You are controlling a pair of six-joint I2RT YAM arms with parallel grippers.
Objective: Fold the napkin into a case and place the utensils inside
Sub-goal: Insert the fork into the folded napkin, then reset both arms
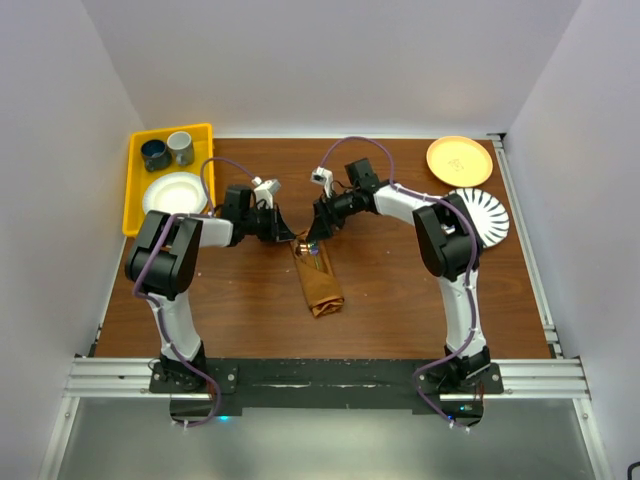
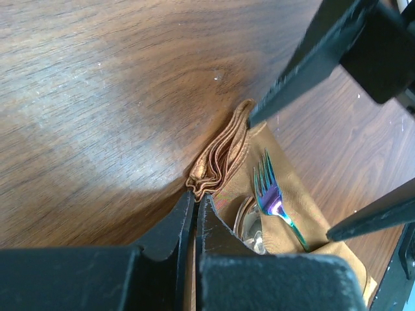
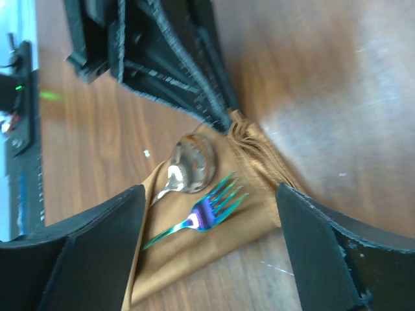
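Case [image 1: 318, 280]: rust-brown napkin folded into a narrow strip, mid surface [image 1: 400, 290], between both arms
Fork [image 3: 211, 210], spoon [image 3: 191, 165]: side by side on the cloth at its far end, heads exposed
Left gripper [image 2: 196, 207]: fingers together, tips touching the layered corner of the case; a pinch on the cloth cannot be confirmed
Right gripper [image 3: 211, 194]: fingers wide apart, straddling fork and spoon, holding nothing
Yellow tray [image 1: 135, 185]: far left corner
Orange plate [image 1: 459, 160]: far right
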